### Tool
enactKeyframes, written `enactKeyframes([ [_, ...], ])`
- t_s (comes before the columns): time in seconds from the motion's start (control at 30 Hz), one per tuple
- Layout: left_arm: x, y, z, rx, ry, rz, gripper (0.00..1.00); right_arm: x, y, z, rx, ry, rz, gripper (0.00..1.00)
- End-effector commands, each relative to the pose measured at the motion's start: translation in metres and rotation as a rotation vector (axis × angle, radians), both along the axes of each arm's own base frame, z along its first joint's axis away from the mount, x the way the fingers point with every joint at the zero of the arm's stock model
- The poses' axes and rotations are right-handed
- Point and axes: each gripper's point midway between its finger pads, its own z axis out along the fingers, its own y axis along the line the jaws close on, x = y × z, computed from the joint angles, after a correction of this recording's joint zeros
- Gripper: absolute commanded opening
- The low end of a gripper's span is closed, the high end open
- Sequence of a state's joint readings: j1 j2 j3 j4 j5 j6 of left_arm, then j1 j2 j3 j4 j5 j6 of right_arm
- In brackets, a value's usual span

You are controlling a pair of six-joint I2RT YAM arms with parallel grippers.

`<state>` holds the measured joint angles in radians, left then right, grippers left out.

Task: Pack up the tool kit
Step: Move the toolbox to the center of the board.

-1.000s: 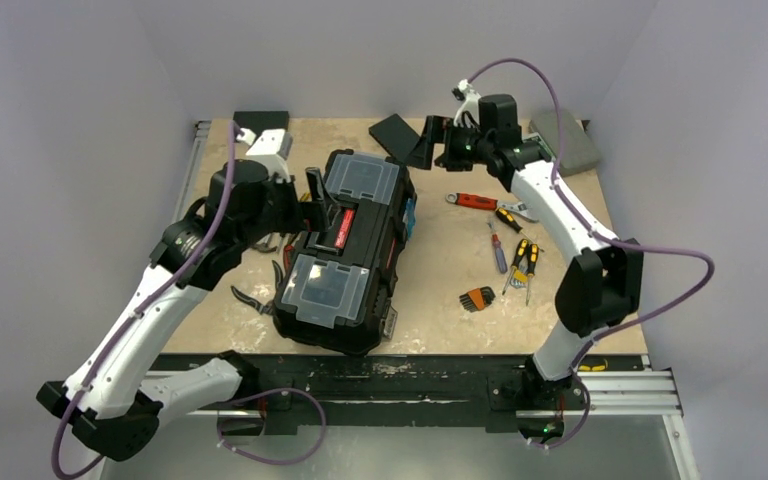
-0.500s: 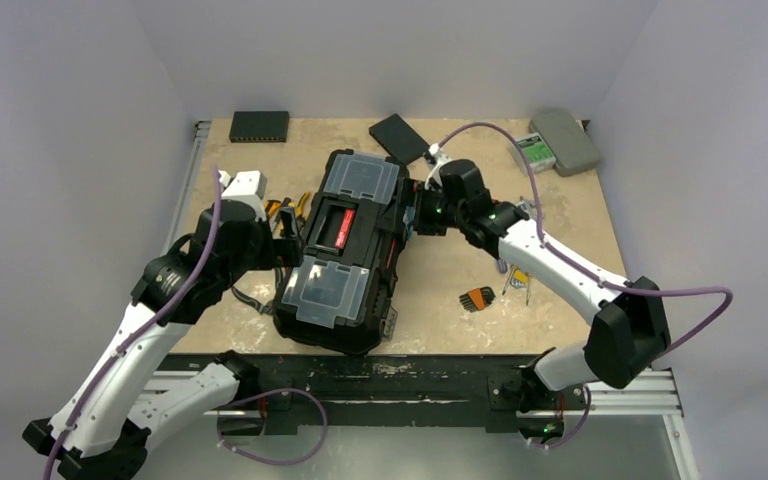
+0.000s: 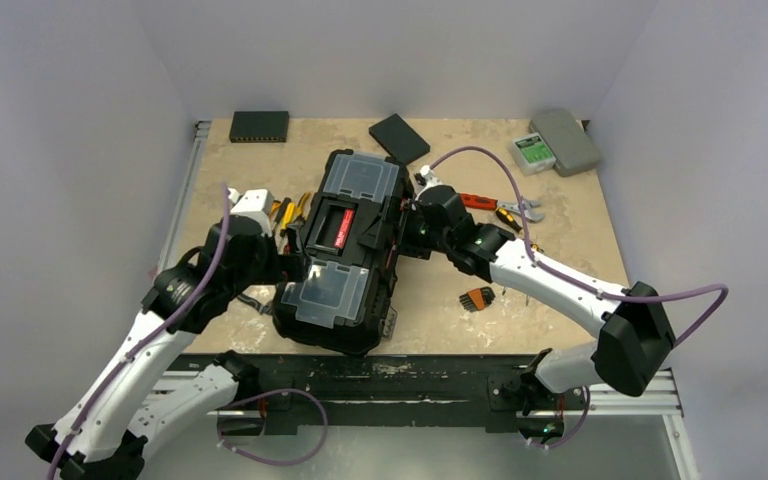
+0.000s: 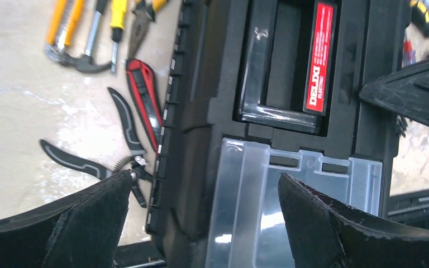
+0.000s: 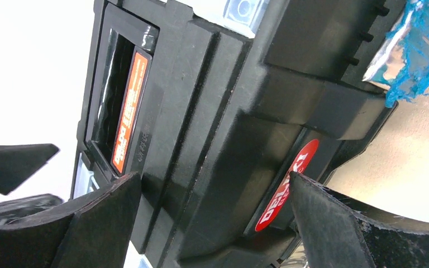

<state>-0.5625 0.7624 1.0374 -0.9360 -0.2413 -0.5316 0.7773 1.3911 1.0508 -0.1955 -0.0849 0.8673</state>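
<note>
Left claw point(image 4: 204, 178): spread wide, grasping nothing. It frames the left long edge of the toolbox point(image 3: 345, 255), beside the near clear-lidded compartment point(image 4: 290, 212). Contact cannot be told.

Right claw point(image 5: 215, 176): also released and empty. It faces the toolbox's right flank at about the level of the handle point(image 3: 343, 228), close in; touch unclear.

The toolbox lies skewed on the bench point(image 3: 580, 200) between the two arms, lid shut. The handle is folded flat in its recess, red label up.

Loose tools to its left:
- utility knife point(image 4: 145, 97)
- black-handled pliers point(image 4: 89, 162)
- yellow-handled tools point(image 4: 78, 28)

Loose tools to its right:
- red wrench point(image 3: 480, 201)
- hex key set point(image 3: 477, 297)

Handling, as judged:
- The box is rigid moulded plastic, bulky and likely weighty.
- Its smooth flanks look prone to slip.
- It is too wide for one claw to span.
- Best holds are the handle bar once raised, or the ribbed lid edge for lifting the lid.
- To shift the whole box, squeeze it between both claws.
- Keep off the clear lids, which look thinner and may flex.
- The hand tools are stiff and light; take each mid-handle.
- The pliers are sprung open and may twist when gripped.
</note>
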Motion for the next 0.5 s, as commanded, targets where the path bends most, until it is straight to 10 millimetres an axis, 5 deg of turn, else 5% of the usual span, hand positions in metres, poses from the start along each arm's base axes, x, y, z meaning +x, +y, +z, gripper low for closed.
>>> enactKeyframes([
  [0.0,0.01,-0.03,-0.009,-0.074,0.059,-0.067,1.0,0.002,-0.014,-0.012,-0.035,0.025,-0.086,0.99],
  [0.17,0.018,-0.045,-0.03,-0.098,0.13,-0.094,1.0,0.006,-0.019,-0.023,-0.094,0.063,-0.125,0.99],
  [0.47,0.043,-0.082,-0.049,-0.156,0.176,-0.178,0.81,0.025,-0.028,-0.041,-0.142,0.12,-0.153,0.92],
])
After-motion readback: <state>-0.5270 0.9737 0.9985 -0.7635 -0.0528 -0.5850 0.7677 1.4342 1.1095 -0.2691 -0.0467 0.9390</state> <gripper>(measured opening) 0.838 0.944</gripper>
